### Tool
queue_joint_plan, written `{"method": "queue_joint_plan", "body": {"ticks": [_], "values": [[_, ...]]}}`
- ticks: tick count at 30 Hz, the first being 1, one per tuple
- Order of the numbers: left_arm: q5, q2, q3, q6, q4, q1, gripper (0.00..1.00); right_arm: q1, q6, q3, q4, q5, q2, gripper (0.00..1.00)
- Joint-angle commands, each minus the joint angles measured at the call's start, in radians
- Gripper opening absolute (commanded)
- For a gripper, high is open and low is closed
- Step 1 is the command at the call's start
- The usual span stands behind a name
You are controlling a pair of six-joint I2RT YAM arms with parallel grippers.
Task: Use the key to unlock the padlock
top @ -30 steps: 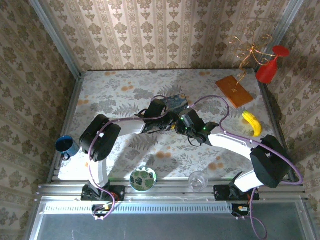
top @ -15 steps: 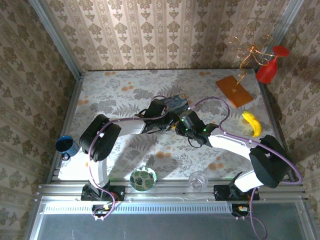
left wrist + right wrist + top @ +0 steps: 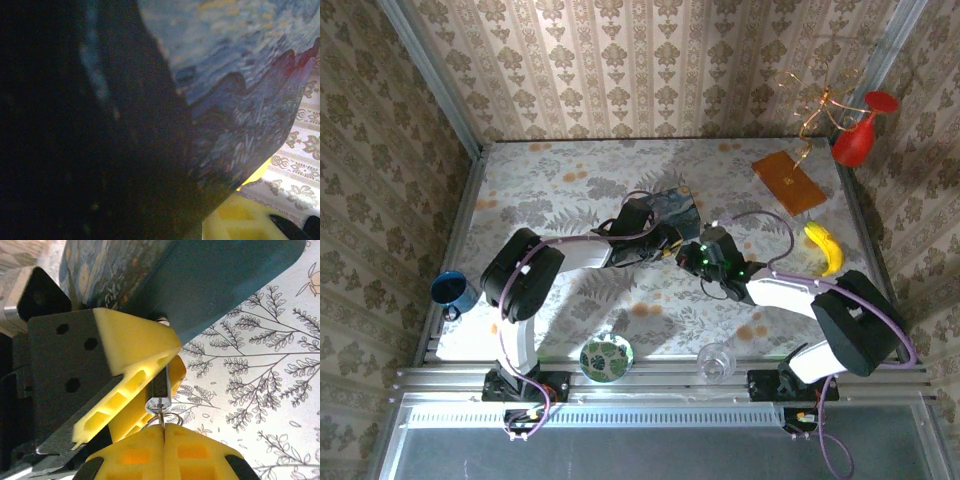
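The padlock (image 3: 161,385), a small dark grey block with a silvery end, is pinched between the yellow fingers (image 3: 135,342) of my left gripper (image 3: 667,247). It hangs just in front of the blue swirly-painted box (image 3: 220,280). My right gripper (image 3: 164,429) is shut on the key (image 3: 163,418), a thin sliver whose tip meets the padlock's silvery end, with a wire ring beside it. In the top view the right gripper (image 3: 688,254) faces the left one beside the box (image 3: 672,206). The left wrist view is mostly dark, with the box (image 3: 235,65) pressed close against the lens.
A blue mug (image 3: 451,290) sits at the left edge. A patterned bowl (image 3: 606,356) and a clear glass (image 3: 716,360) stand near the front. A banana (image 3: 825,247), an orange board (image 3: 789,181) and a red goblet (image 3: 860,135) lie at the right and back right.
The right arm has swung its wrist slightly right and toward the front, and its cable has shifted. The left arm has held still with the padlock.
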Motion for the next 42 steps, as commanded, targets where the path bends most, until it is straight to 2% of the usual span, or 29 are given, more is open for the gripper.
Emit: {"method": "queue_joint_plan", "body": {"ticks": [1,5,9,17,27,34,35,38,42], "values": [[0.131,0.038,-0.032,-0.112,-0.034,-0.03,0.0,-0.058,0.202,-0.083,0.323,-0.13,0.105,0.0],[0.132,0.034,-0.037,-0.12,-0.001,-0.032,0.0,-0.066,0.372,-0.093,0.58,-0.21,0.25,0.0],[0.127,0.026,-0.05,-0.125,0.028,-0.033,0.0,-0.066,0.622,-0.11,0.952,-0.229,0.467,0.0],[0.126,0.029,-0.072,-0.145,0.107,-0.033,0.0,-0.058,0.708,-0.087,0.948,-0.191,0.472,0.0],[0.121,0.045,-0.093,-0.182,0.232,-0.035,0.0,-0.045,0.924,-0.037,0.952,-0.147,0.511,0.0],[0.119,0.05,-0.116,-0.214,0.264,-0.032,0.0,-0.045,0.933,-0.04,0.949,-0.127,0.508,0.0],[0.118,0.048,-0.121,-0.217,0.26,-0.031,0.04,-0.045,0.922,-0.042,0.948,-0.124,0.506,0.0],[0.105,0.024,-0.142,-0.212,0.23,-0.024,0.41,-0.043,0.906,-0.052,0.947,-0.113,0.505,0.0],[0.108,-0.025,-0.16,-0.171,0.153,-0.008,0.74,-0.045,0.897,-0.063,0.948,-0.105,0.5,0.0]]}}
